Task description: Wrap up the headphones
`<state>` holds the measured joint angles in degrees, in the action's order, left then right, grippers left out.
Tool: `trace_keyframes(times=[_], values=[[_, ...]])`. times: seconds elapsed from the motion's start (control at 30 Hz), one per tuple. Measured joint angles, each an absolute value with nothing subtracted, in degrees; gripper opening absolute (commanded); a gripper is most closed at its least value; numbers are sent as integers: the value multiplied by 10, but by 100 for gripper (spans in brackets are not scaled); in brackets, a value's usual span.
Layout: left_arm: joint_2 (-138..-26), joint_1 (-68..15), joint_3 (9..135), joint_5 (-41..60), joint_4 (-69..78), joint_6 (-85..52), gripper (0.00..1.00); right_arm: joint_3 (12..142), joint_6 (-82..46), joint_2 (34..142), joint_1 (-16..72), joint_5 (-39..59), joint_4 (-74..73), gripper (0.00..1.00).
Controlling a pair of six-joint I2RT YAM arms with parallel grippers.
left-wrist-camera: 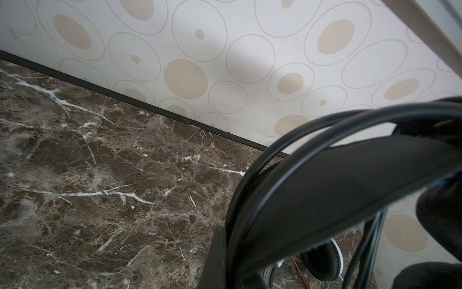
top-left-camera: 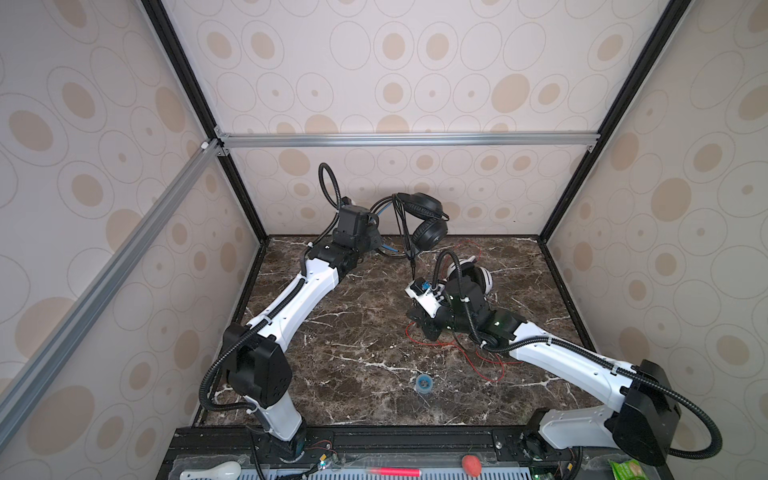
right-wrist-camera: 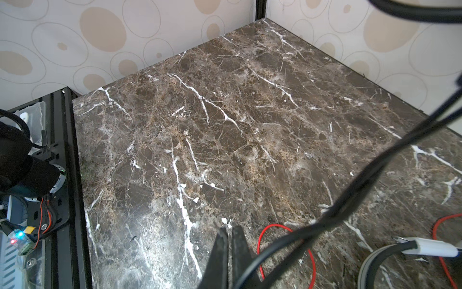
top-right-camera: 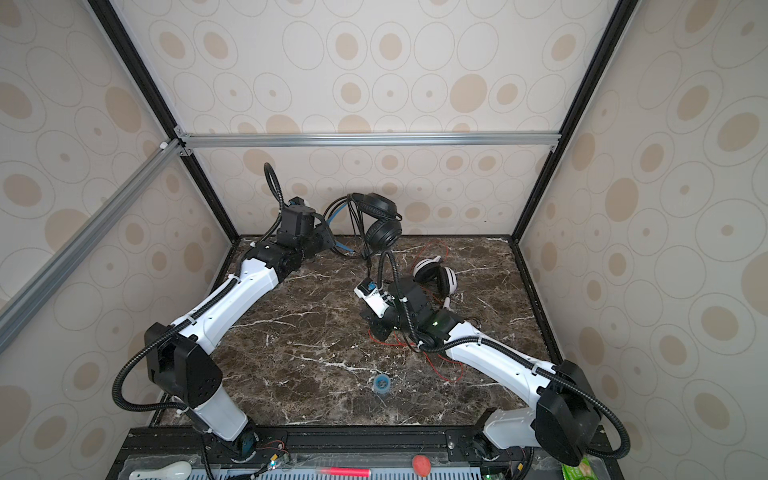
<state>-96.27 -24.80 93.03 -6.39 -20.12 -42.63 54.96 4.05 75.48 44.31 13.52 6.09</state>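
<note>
Ana: Nearest the lens, on the front ledge, lay a white spoon-shaped thing [top-left-camera: 212,471], a pink marker [top-left-camera: 392,472] and a small red lump [top-left-camera: 471,465]. Beyond them stretched the brown marble table [top-left-camera: 353,332].

Ben: Where were the headphones?

Ana: Two pairs were in view. The black headphones [top-left-camera: 424,220] hung clear of the table, up near the back wall. The left gripper [top-left-camera: 375,237] was clamped tight on their headband [left-wrist-camera: 337,175] (in the left wrist view that band crossed close to the lens, dark and blurred). Their thin black cord [top-left-camera: 405,237] dangled down, and its plug [top-left-camera: 413,268] hung near the right arm's wrist.

Ben: And the other pair?

Ana: The white headphones [top-left-camera: 478,276] lay on the table toward the back right, partly hidden behind the right arm's wrist. Their red cord [top-left-camera: 490,365] sprawled loose over the marble and ran under that arm.

Ben: What was the right hand doing?

Ana: The right gripper [right-wrist-camera: 228,232] sat low over the table with its jaws pressed together and nothing visible between the tips. A blurred black cable [right-wrist-camera: 350,197] passed just beside them, and I could not tell whether it touched. A loop of the red cord lay on the marble close by. A small blue roll [top-left-camera: 423,382] sat alone nearer the front, well apart from both pairs
</note>
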Motion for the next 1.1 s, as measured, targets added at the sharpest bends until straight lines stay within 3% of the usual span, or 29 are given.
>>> trace_keyframes(times=[0.43,1.1], values=[[-962,-252,924,-115,-205,-374,0,606,58,755,451,130,98,0],[-864,-309,802,-256,-203,-185,0,974,143,906,435,56,374,0]])
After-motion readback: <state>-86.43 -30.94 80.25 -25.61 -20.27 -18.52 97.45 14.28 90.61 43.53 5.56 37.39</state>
